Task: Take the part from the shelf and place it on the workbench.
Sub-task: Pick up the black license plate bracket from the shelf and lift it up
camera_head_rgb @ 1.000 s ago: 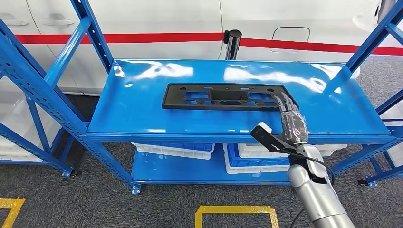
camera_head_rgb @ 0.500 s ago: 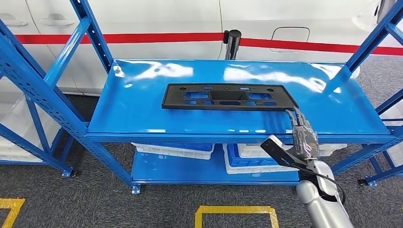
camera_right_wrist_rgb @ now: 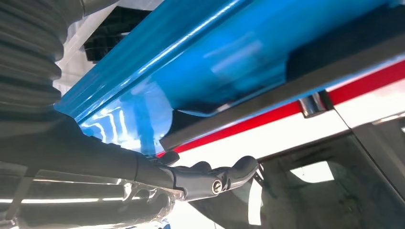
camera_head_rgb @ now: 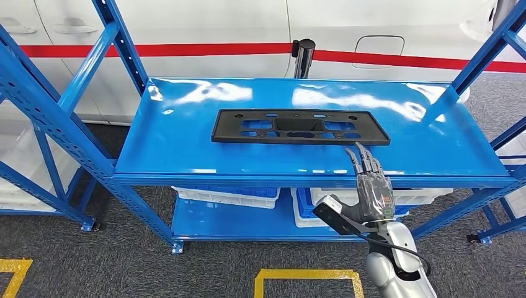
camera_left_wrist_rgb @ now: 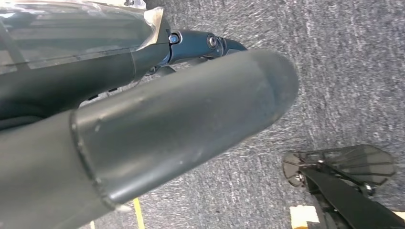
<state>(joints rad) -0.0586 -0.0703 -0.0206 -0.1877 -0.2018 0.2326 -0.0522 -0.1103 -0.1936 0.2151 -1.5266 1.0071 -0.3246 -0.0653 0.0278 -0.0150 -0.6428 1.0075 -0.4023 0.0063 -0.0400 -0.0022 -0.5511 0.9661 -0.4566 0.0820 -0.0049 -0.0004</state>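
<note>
**Head view: hand backs off, part untouched on the shelf**

Head view showed the part, a flat black plastic panel with cut-outs, lying flat near the middle of the blue shelf; the right hand hovered over the shelf's front edge, just short of the part's right end, fingers spread and straight, holding nothing; the left hand hung toward the carpet, and whether it was wide or closed could not be told.

The part looked light and fairly stiff, though long enough to flex or tip if taken at one end; its smooth surface on glossy paint would likely slide; a hold along the near long edge, closer to the middle, or through a cut-out seemed safest.

A second earlier the fingers lay at the part's right corner; since then the hand had drawn back toward the robot and shifted left; the part had not moved.
</note>
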